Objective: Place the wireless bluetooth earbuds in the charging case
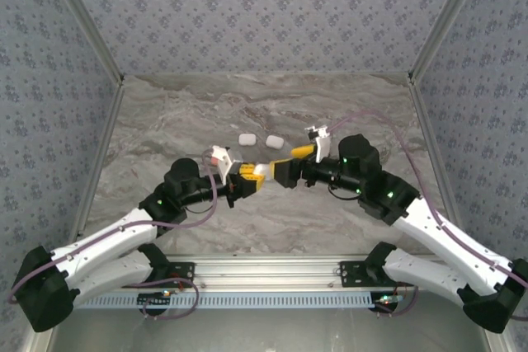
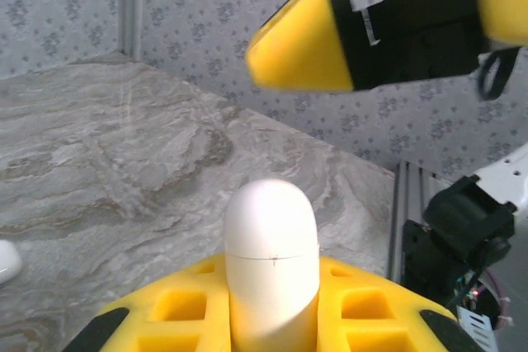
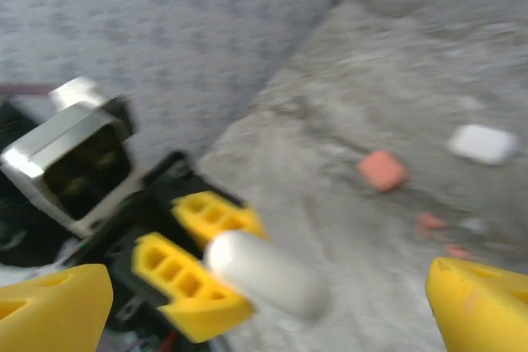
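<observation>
Above the middle of the table (image 1: 165,113), our left gripper (image 1: 250,179) clamps the shut white charging case (image 2: 272,261); our right gripper (image 1: 285,162) faces it, spread wide, empty. We should pry it open gently first. Below, on the table: blurred coral specks, probably earbuds (image 3: 429,222), near spare cases (image 1: 247,138).

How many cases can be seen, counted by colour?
White cases: 3, one of them held by the left gripper
Coral case: 1
Total: 4
</observation>
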`<state>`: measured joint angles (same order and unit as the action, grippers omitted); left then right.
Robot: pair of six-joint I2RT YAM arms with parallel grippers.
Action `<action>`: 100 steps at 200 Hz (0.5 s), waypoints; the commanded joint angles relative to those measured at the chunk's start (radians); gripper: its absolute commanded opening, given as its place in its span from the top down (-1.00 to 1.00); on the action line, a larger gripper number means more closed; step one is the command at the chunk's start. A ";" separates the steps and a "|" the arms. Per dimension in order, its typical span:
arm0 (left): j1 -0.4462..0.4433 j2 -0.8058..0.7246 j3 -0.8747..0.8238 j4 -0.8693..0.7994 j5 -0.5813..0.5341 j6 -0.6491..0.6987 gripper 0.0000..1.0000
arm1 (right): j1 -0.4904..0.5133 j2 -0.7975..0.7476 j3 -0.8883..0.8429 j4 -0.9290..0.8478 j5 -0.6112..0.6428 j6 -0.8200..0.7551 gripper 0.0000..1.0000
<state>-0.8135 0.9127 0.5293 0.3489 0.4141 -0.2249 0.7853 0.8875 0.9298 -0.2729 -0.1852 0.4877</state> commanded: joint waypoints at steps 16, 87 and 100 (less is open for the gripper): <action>0.033 0.003 0.044 -0.097 -0.185 -0.020 1.00 | -0.082 -0.001 0.045 -0.457 0.412 0.073 -1.00; 0.415 0.297 0.211 -0.330 -0.042 -0.166 1.00 | -0.182 -0.032 -0.163 -0.359 0.245 0.180 -1.00; 0.465 0.391 0.266 -0.352 0.008 -0.169 1.00 | -0.183 -0.029 -0.165 -0.353 0.236 0.183 -1.00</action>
<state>-0.4244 1.1797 0.6941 0.0975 0.3256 -0.3573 0.6079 0.8738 0.7715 -0.6369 0.0803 0.6209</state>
